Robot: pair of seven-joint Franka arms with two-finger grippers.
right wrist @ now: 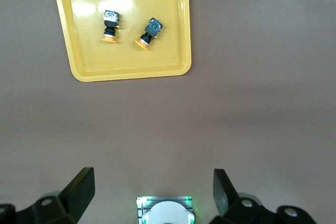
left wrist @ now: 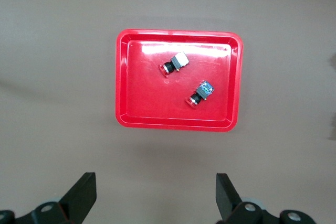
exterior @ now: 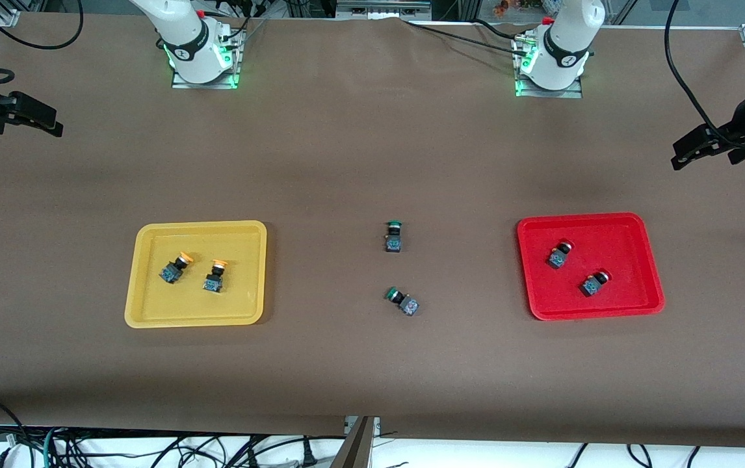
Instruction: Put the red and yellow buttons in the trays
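The yellow tray [exterior: 242, 260] lies toward the right arm's end and holds two yellow-capped buttons [exterior: 175, 266] [exterior: 215, 276] on their sides. The red tray [exterior: 629, 257] lies toward the left arm's end and holds two red-capped buttons [exterior: 559, 255] [exterior: 594, 283]. My right gripper [exterior: 34, 118] is raised high over its end of the table, open and empty. Its wrist view shows its gripper [right wrist: 153, 192], the yellow tray [right wrist: 168, 35] and both yellow buttons [right wrist: 110, 24] [right wrist: 148, 32]. My left gripper [exterior: 697, 149] is raised likewise, open and empty [left wrist: 156, 198], looking down on the red tray [left wrist: 142, 103] with its buttons [left wrist: 175, 64] [left wrist: 201, 93].
Two green-capped switches [exterior: 394, 237] [exterior: 402, 301] lie on the brown table between the trays. The arm bases [exterior: 200, 55] [exterior: 551, 62] stand along the table's edge farthest from the front camera. The right arm's base also shows in the right wrist view [right wrist: 165, 211].
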